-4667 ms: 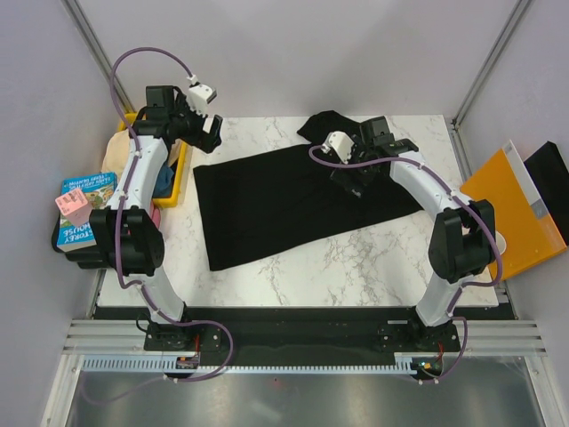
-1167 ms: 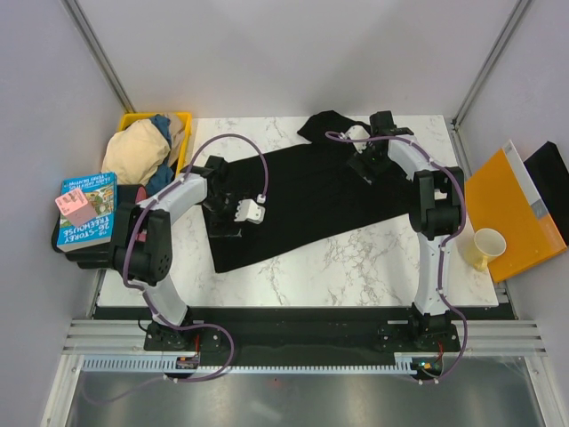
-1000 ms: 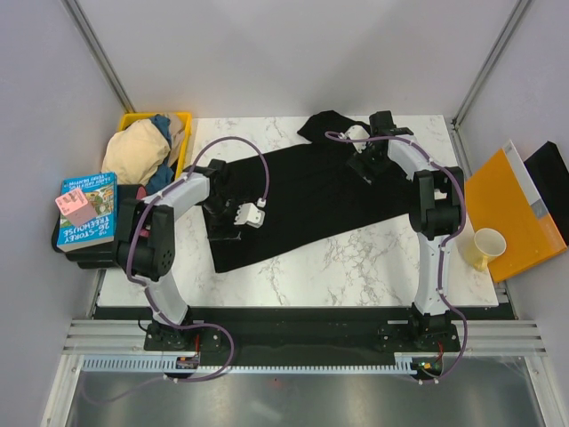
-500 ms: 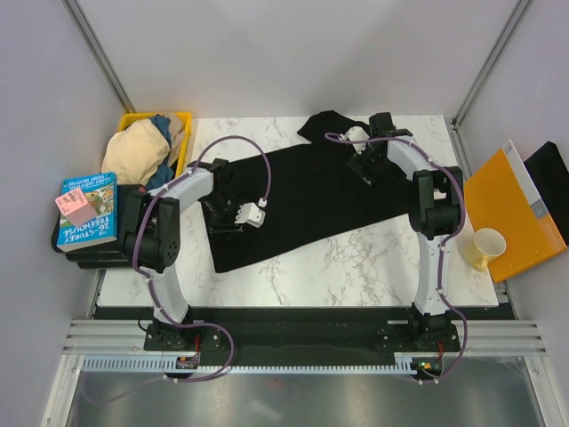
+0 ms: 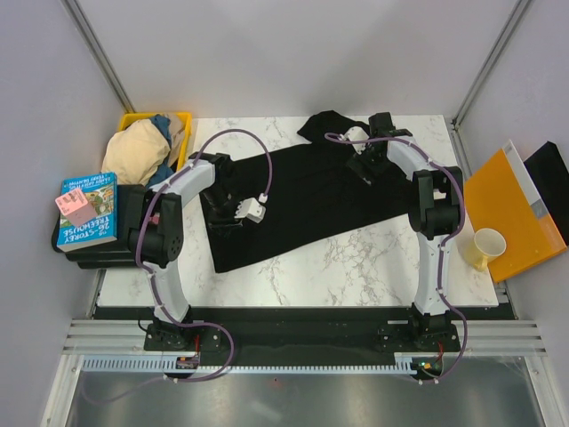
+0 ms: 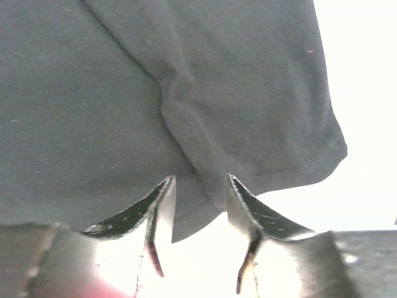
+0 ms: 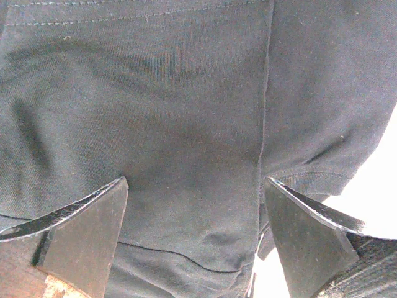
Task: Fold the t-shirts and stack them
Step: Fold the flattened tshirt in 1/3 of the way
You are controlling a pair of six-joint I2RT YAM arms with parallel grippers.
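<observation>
A large black t-shirt [image 5: 307, 200] lies spread across the marble table [image 5: 373, 267], with both arms lowered onto it. The left gripper [image 6: 197, 186] — fingers narrowed, a fold of the shirt's hem between them — sits at the cloth's left edge; whether it has truly pinched the fabric cannot be told. The right gripper [image 7: 193, 205] (jaws spread wide) presses over the far end. Beige and blue tees [image 5: 142, 147] fill a yellow bin [image 5: 182, 120].

blue book [image 5: 85, 212], cover title partly legible, "STOREY TREEHOUSE"
</observation>
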